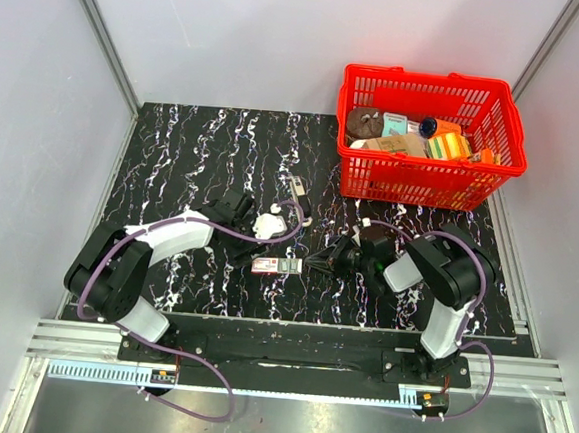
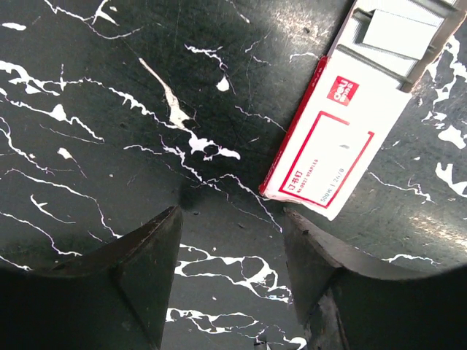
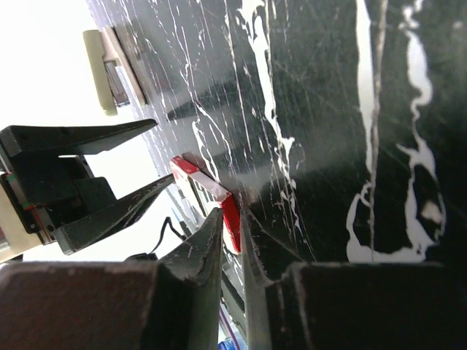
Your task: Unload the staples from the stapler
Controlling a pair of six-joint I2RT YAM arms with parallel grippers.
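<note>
Overhead view. The slim cream stapler with a silver metal top arm lies near the centre of the black, white-veined marble tabletop, untouched and apart from both arms. Directly below it in the frame lies a small red-and-white cardboard staple box. A red plastic mesh basket holding assorted packets stands at the upper right.

The left gripper hangs just left of the box and the right gripper just right of it, their tips pointing toward each other.

Left wrist view. The left gripper is spread wide with nothing between its fingers. The box lies at the upper right, beyond the right-hand finger, with its inner tray slid partly out.

Right wrist view. The right gripper is drawn together to a narrow slit, its tips at the red end of the box; contact cannot be judged. The spread left gripper appears at the left edge and the stapler at the upper left.
</note>
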